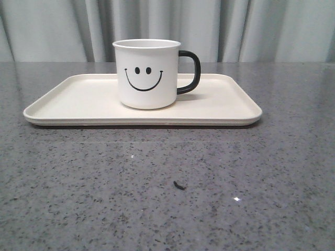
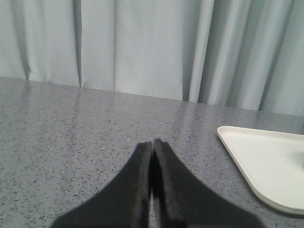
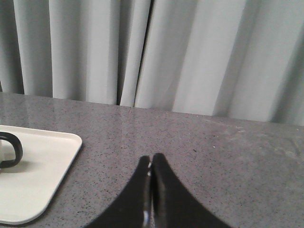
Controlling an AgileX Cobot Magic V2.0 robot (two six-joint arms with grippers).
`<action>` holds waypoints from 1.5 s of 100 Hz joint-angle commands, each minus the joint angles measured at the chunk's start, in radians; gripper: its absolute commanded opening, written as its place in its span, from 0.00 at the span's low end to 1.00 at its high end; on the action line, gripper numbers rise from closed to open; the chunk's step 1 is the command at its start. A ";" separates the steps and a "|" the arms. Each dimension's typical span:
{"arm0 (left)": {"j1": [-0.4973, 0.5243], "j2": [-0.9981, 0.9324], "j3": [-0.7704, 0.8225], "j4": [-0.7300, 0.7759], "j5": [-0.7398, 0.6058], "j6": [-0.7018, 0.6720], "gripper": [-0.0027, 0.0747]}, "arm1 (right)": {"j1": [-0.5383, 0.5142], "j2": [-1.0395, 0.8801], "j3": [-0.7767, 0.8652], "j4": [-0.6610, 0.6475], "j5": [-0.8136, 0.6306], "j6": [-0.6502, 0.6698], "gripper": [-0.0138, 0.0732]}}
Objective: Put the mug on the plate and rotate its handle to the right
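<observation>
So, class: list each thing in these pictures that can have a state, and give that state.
mug: upright on the plate, smiley facing the camera
handle: points right
plate: flat on the table
left gripper: shut, holding nothing
right gripper: shut, holding nothing

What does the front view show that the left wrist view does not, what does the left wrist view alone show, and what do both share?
Only the front view shows the mug, standing upright on the plate with its smiley face toward the camera and its handle pointing right, plus a small dark speck on the table. Only the left wrist view shows the left end effector, shut, away from the plate. Both show the plate, the grey speckled table and the curtain.
</observation>
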 commanded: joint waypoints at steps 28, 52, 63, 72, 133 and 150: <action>0.003 -0.033 0.005 0.047 -0.119 -0.002 0.01 | -0.007 0.012 -0.021 0.012 -0.077 0.001 0.09; 0.005 -0.033 0.005 0.047 -0.119 -0.002 0.01 | -0.007 0.012 -0.021 0.012 -0.077 0.001 0.09; 0.005 -0.033 0.005 0.047 -0.119 -0.002 0.01 | -0.007 0.012 -0.021 0.012 -0.077 0.001 0.09; 0.005 -0.033 0.005 0.047 -0.119 -0.002 0.01 | -0.007 0.012 -0.021 0.012 -0.077 0.001 0.09; 0.005 -0.033 0.005 0.047 -0.119 -0.002 0.01 | -0.007 0.012 -0.021 0.012 -0.077 0.001 0.09; 0.005 -0.033 0.005 0.047 -0.119 -0.002 0.01 | -0.007 0.012 -0.021 0.011 -0.077 0.001 0.09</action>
